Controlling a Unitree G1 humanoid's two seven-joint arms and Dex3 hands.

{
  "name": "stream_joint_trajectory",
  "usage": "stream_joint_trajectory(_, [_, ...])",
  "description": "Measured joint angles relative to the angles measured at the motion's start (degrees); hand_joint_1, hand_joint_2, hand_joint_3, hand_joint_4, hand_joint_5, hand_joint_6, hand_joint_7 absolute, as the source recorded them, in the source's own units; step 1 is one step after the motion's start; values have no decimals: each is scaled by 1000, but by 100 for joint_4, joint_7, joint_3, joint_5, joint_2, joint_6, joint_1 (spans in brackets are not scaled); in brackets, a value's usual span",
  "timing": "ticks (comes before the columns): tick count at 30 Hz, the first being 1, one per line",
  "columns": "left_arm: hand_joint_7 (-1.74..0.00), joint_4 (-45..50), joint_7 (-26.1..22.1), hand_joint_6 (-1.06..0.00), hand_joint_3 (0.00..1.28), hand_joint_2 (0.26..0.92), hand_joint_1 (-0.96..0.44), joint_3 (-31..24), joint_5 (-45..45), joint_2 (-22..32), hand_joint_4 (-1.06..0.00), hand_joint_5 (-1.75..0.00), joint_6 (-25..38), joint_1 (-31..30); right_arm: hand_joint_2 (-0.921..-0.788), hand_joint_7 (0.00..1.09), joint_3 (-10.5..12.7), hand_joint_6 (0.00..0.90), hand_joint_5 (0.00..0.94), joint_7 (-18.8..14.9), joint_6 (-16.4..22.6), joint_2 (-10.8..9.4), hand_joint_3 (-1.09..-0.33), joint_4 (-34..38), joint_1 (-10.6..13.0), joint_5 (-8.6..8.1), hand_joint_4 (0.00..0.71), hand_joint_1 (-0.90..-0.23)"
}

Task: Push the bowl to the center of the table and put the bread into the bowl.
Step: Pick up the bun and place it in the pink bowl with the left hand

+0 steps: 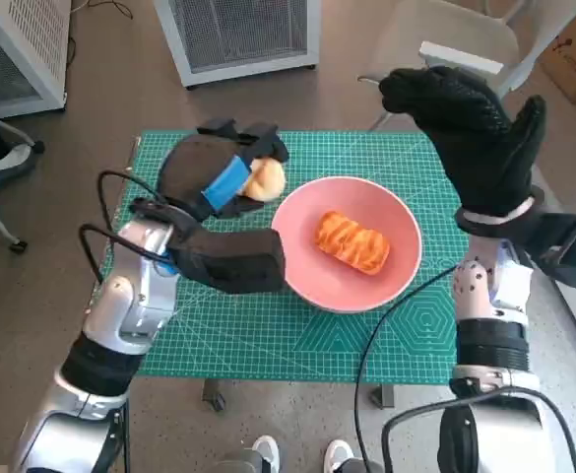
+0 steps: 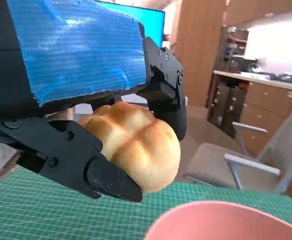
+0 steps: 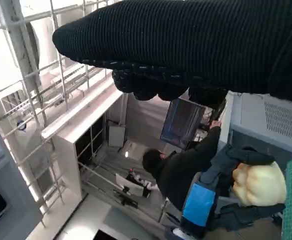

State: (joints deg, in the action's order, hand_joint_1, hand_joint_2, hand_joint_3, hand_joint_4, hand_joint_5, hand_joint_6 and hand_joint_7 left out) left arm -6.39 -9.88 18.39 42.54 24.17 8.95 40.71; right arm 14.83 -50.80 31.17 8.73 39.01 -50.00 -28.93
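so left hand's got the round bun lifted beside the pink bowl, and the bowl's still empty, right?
Not empty. The head view shows a glazed, striped pastry already lying in the pink bowl. The rest holds: the left hand holds the round bun beside the bowl's rim, also visible in the left wrist view.

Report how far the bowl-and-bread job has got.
Done: the pink bowl sits near the middle of the green mat, with a striped pastry already inside. In hand: the left hand grips a round bun just beside the bowl's rim. Left: release the bun into the bowl. The right hand is raised, holding nothing.
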Motion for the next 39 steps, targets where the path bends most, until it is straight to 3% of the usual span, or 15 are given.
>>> stream_joint_trajectory(25, [-1167, -240, -51, -600, 78, 918, 1, 453, 243, -437, -702, -1182, -102, 468, -921, 524, -10, 96, 4, 20, 72, 7, -737, 2, 23, 12, 268, -648])
stream_joint_trajectory(39, [-1194, -1191, -35, -628, 55, 910, 2, 708, 237, -720, -751, -1084, -592, 879, -921, 524, -21, 95, 1, 26, 72, 20, -739, -35, 65, 19, 264, -647])
